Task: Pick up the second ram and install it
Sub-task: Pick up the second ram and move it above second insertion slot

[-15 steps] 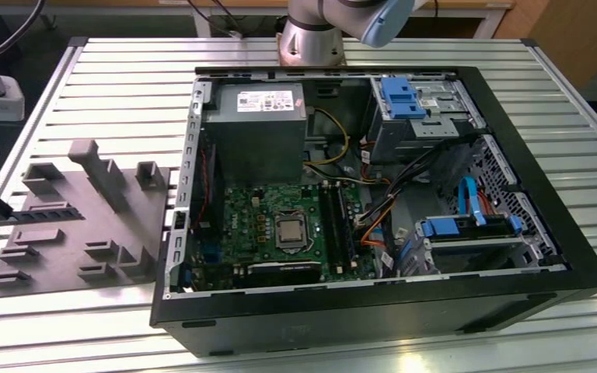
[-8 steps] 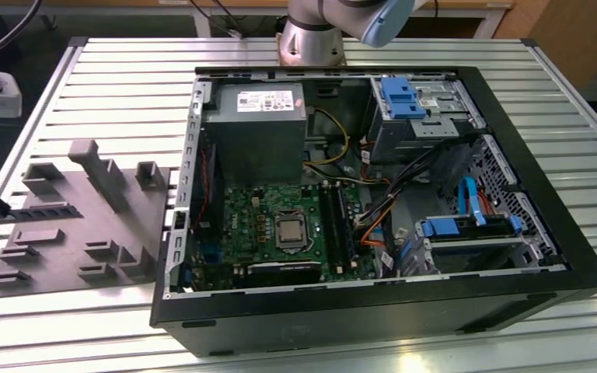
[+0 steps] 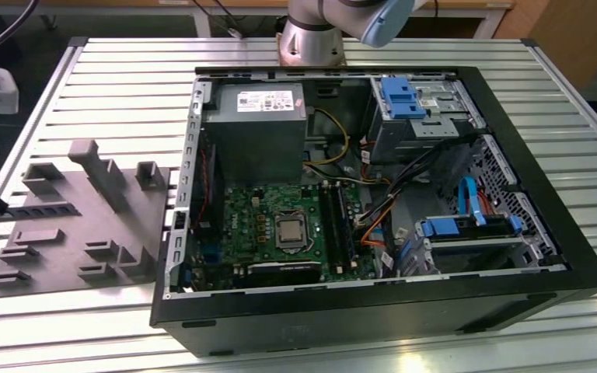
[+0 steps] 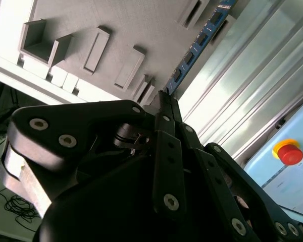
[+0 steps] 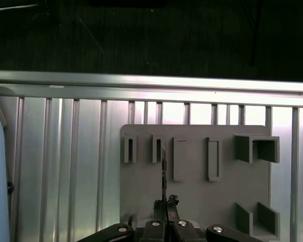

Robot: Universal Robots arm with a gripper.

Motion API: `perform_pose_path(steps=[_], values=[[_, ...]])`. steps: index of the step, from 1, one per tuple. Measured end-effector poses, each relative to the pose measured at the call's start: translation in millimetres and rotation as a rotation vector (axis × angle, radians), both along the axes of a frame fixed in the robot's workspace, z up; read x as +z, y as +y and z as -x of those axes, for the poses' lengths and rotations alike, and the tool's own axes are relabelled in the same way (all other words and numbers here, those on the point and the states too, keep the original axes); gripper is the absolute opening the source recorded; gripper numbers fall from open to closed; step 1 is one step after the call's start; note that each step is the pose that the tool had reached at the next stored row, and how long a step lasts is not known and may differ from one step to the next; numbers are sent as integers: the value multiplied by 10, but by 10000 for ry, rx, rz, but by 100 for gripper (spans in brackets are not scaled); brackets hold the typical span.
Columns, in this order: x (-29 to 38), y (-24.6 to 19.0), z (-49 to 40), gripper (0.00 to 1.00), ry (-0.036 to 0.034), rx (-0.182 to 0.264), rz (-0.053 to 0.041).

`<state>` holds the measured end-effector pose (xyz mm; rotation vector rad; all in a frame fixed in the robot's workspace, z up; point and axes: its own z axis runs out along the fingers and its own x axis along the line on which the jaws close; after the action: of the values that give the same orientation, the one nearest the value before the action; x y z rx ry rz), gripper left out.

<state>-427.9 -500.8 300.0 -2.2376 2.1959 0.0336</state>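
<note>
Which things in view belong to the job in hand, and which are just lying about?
Job in hand:
- ram, gripped in the shut hand
- slots on the board
- open case

Lying about:
- grey plate
- power supply
- red button
- table

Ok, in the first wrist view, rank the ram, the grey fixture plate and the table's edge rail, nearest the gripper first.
1. second ram, held in the gripper.
2. fixture plate, just beneath it.
3. table's edge rail, beyond the plate.
</note>
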Motion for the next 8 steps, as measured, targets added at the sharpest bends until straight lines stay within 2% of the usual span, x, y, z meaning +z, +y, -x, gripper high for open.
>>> perform_pose_path(steps=[8], values=[[54,0,0,11,-6,0,-4]])
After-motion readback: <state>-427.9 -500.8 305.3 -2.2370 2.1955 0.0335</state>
